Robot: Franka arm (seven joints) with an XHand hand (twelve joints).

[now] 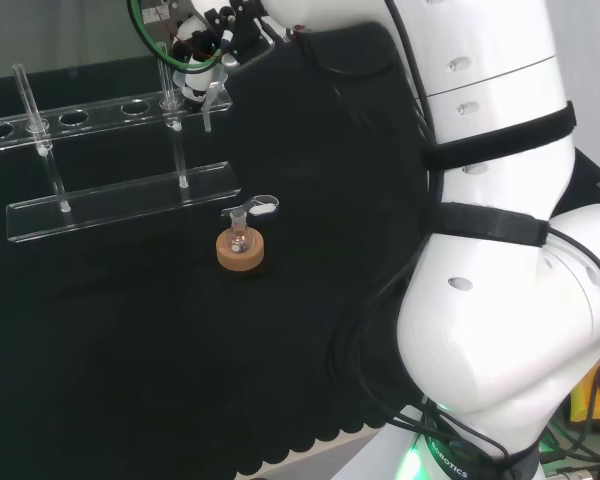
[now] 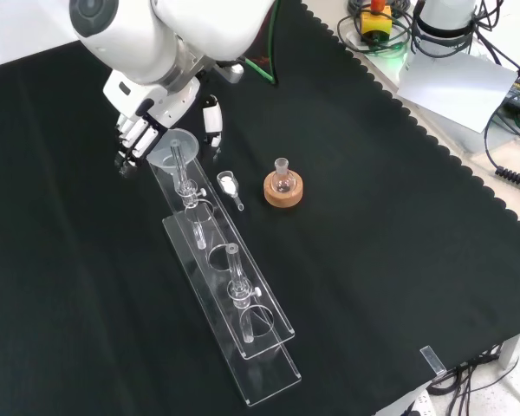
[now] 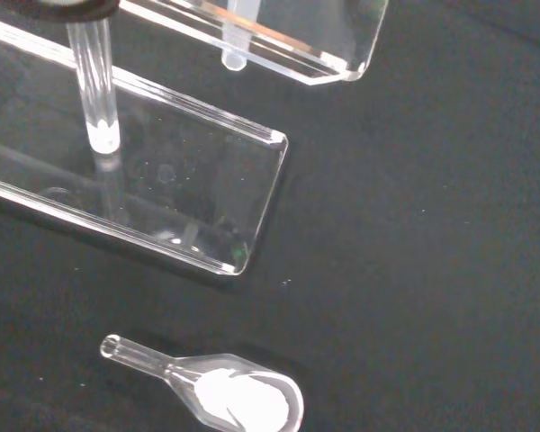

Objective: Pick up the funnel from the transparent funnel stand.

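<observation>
Hand open by the funnel at the stand.
The funnel is sitting in the stand's end hole, farthest in the front view, fingers and thumb spread at either side of its rim.

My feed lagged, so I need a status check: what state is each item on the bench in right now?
Clear funnel: seated in the end hole of the stand, stem hanging down.
Transparent funnel stand: upright on the black cloth.
Black and white hand: at the funnel, fingers spread near its rim.
Small glass flask: upright in a cork ring.
Glass weighing scoop: lying flat, holding white powder.
</observation>
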